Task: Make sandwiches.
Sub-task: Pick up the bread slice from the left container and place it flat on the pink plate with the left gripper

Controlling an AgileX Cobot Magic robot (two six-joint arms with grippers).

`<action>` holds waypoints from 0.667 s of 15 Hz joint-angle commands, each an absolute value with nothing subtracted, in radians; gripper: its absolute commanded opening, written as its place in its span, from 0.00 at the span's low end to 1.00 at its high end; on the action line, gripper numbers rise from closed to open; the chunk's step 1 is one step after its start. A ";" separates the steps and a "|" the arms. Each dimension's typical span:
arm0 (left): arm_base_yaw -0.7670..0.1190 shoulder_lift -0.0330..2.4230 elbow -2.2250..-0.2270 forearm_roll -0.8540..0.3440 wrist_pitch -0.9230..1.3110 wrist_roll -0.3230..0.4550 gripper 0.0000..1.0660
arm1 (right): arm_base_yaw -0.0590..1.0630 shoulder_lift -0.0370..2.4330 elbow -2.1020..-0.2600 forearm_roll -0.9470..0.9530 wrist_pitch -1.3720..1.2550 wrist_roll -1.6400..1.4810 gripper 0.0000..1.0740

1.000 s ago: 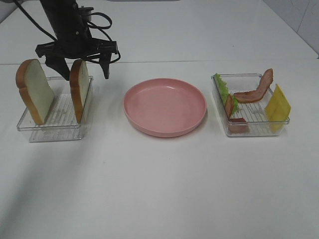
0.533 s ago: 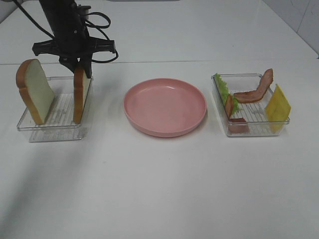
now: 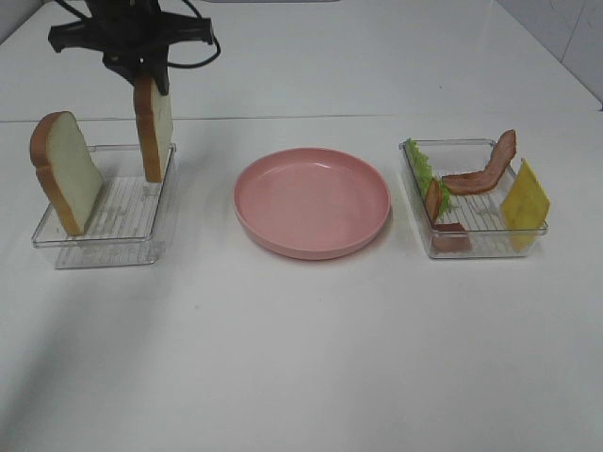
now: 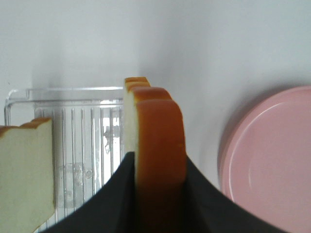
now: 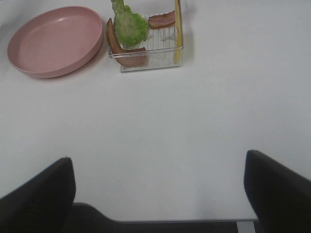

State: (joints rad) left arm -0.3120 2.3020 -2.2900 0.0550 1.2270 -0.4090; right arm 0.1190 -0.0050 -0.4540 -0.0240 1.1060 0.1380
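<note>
No stacked sandwich is in view; its parts lie apart. My left gripper (image 3: 146, 73) is shut on a brown-crusted white bread slice (image 3: 154, 127) and holds it upright above the left clear tray (image 3: 94, 247). In the left wrist view the gripper (image 4: 158, 196) clamps that slice (image 4: 158, 145). A second slice (image 3: 68, 169) stands in the tray. The right tray (image 3: 480, 243) holds green lettuce (image 3: 420, 165), bacon strips (image 3: 485, 171) and a yellow cheese square (image 3: 525, 200). My right gripper (image 5: 158, 194) is open and empty, well short of that tray (image 5: 150, 60).
The pink round plate (image 3: 312, 201) sits between the two trays, with nothing on it; it also shows in the right wrist view (image 5: 53, 39) and the left wrist view (image 4: 272, 160). The white table (image 3: 301, 358) runs to the front.
My left gripper closed on the right-hand bread slice and has lifted it up out of the left tray. The other slice and the right tray have not moved.
</note>
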 commanded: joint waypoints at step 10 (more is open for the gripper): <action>-0.314 2.392 -2.435 -0.634 1.178 -0.212 0.00 | 0.115 -0.025 -0.452 -0.027 1.101 0.136 0.84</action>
State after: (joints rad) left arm -0.3120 2.4000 -2.4320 -0.6300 1.1890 -0.2130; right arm 0.1190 -0.0050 -0.4540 -0.0240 1.1060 0.1380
